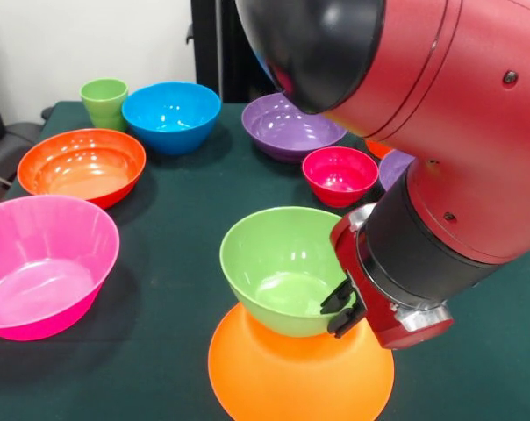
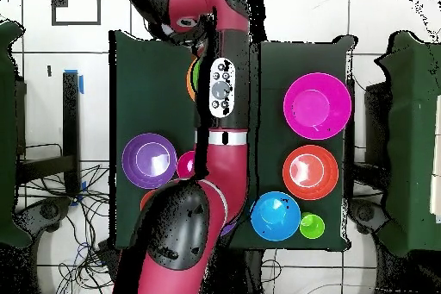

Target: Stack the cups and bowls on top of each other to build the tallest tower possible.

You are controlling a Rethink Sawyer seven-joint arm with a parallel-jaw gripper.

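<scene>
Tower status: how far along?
Done: upturned orange bowl as base; green bowl still held over it. In hand: gripper at the green bowl's rim. Left: pink bowl, blue bowl, green cup and other bowls sit loose on the table.

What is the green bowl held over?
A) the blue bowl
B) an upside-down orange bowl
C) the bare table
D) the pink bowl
B: in the front view the green bowl is held upright over an upside-down orange bowl, with the gripper at its rim.
</scene>
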